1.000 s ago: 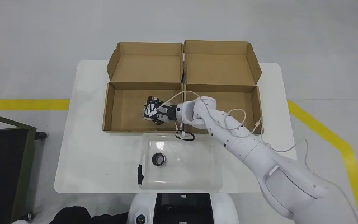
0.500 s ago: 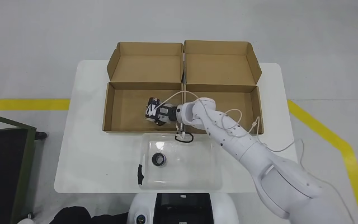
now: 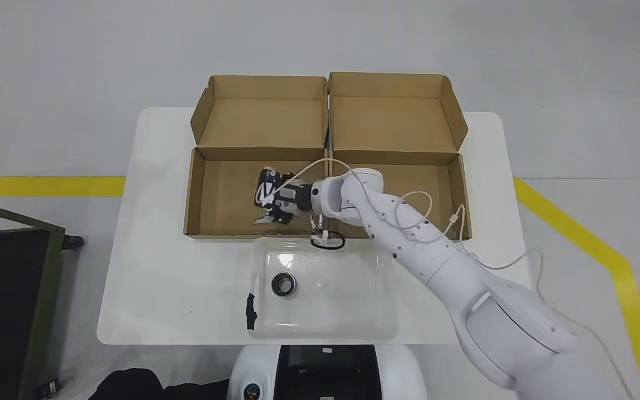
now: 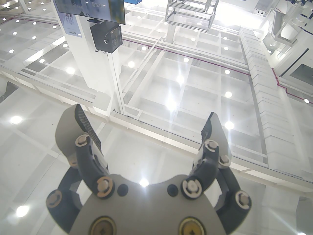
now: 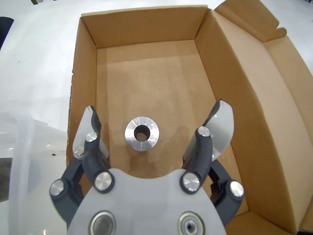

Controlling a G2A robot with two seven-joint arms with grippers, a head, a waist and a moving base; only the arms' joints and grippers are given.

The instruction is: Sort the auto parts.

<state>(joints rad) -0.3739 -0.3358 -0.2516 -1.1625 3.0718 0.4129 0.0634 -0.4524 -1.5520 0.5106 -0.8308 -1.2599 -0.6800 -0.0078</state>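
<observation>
A white tabletop carries a clear tray and, beyond it, a cardboard box where a metal ring lies flat on the floor, apparently sorted there, since the right arm's jaws hang released above it; the left arm's jaws gape empty, pointing ceilingward

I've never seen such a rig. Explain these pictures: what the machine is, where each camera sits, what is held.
A two-armed robot sorts auto parts at a white table. One picture looks down from above; the other two come from wrist cameras. The right claw hangs open above a cardboard box, over a metal ring on its floor, holding nothing. The left claw, open and empty, points at the ceiling. A clear tray holds a second ring.
</observation>
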